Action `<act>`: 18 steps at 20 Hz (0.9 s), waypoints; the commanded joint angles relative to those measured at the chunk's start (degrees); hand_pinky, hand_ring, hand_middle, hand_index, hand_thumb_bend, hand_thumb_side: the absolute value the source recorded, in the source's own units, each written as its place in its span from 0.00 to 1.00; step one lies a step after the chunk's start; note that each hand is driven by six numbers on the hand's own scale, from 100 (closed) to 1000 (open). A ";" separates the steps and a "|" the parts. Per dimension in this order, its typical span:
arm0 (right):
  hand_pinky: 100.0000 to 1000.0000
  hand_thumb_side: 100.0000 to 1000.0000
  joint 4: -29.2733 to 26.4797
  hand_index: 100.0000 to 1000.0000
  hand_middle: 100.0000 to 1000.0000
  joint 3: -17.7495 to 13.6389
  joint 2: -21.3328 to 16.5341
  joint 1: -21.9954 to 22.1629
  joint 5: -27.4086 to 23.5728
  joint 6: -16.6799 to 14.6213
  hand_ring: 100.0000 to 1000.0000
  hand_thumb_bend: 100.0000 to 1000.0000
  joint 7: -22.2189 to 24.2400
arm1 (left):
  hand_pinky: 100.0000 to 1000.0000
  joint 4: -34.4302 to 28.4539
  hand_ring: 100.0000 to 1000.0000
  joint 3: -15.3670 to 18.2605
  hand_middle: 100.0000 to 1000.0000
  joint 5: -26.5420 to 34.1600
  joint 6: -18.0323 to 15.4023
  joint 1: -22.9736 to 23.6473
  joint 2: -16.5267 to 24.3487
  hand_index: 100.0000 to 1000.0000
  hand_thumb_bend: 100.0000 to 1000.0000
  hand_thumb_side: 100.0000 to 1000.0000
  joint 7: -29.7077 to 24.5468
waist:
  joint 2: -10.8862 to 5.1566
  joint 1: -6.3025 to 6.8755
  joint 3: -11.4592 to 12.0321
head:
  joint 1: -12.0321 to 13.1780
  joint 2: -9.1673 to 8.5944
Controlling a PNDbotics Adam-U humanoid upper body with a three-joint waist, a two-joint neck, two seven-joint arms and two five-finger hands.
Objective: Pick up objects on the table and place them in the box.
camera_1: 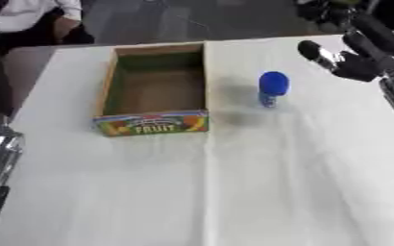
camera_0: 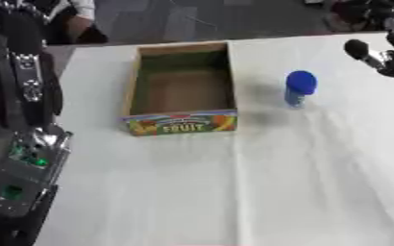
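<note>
1. Near the table's (camera_0: pixel 234 192) centre, toward twelve o'clock, sits the cardboard box (camera_0: pixel 133 86), open-topped and apparently empty, ready to receive things.
2. At three o'clock from the box, just apart from it, a blue-capped bottle (camera_1: pixel 272 89) stands upright, so likely graspable from the side.
3. At two o'clock, the right hand (camera_1: pixel 351 60) hovers beyond the bottle, fingers extended and holding nothing, seemingly lining up a grasp.
4. At nine o'clock the left arm (camera_0: pixel 28 86) hangs idle; its hand's state cannot be told.

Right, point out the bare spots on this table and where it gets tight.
Bare cloth fills the whole near half of the table, below the fruit box and the blue-capped bottle. The strip between them is narrower. The right hand crowds the far right corner.
</note>
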 commanded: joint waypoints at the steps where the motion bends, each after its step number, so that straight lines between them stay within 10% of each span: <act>1: 0.82 1.00 0.99 0.91 0.89 -0.77 0.01 -1.58 -0.69 -0.73 0.84 0.53 1.28 | 0.87 -0.82 0.71 0.09 0.91 0.31 -0.17 -1.21 0.49 0.89 0.37 0.81 -0.31 | -0.35 -0.03 0.31 | -0.37 -0.05; 18: 0.90 0.96 7.48 0.95 0.94 -2.30 1.70 -1.05 3.90 -6.06 0.95 0.70 1.23 | 0.87 -0.82 0.71 -0.46 0.92 1.19 -0.46 -3.21 -0.11 0.89 0.37 0.81 -1.30 | 1.15 0.17 2.11 | -0.42 -0.05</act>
